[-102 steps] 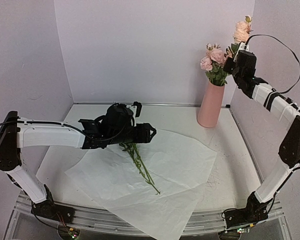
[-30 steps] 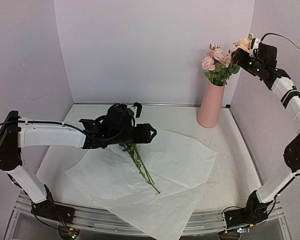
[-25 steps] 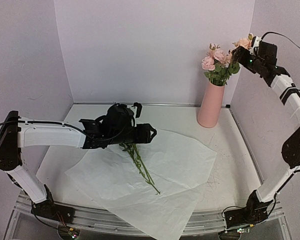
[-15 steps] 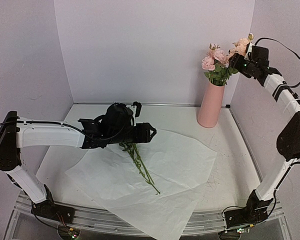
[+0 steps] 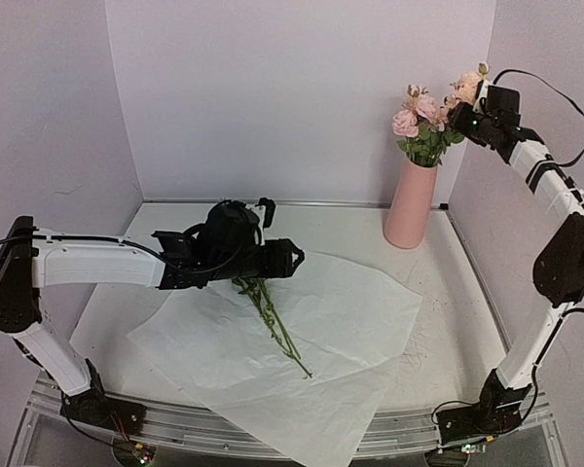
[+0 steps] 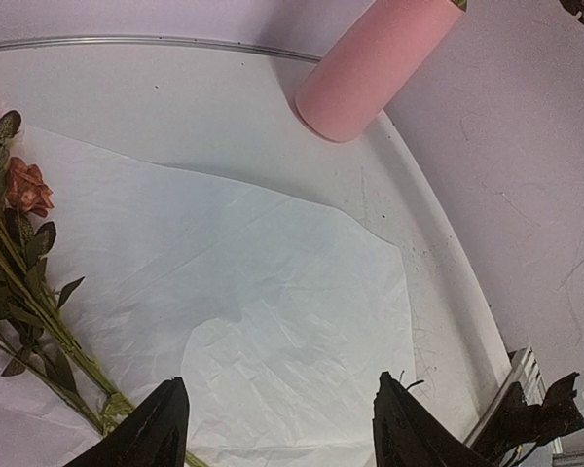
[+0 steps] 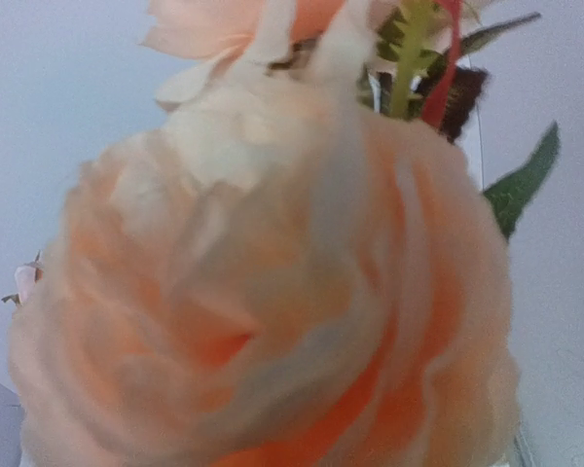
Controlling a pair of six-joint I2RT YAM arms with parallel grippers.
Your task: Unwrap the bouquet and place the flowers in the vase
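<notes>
Top external: the right gripper (image 5: 470, 112) sits by a rose (image 5: 466, 88) above the vase (image 5: 411, 206), ready to drop it in. I cannot tell if its jaws pinch. The left gripper (image 6: 277, 420) gapes, empty.

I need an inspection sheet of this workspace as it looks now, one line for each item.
Surface: white table, white paper spread over its middle and front.
Job's things: flowers lie on the paper; pink vase upright at the back right, holding pink roses.
Clutter: nothing seen.
Grippers: left gripper open, empty, above the paper; right gripper high by a peach rose, jaws hidden.
Cables: black cable loops behind the right gripper.
Surroundings: plain lilac walls.
</notes>
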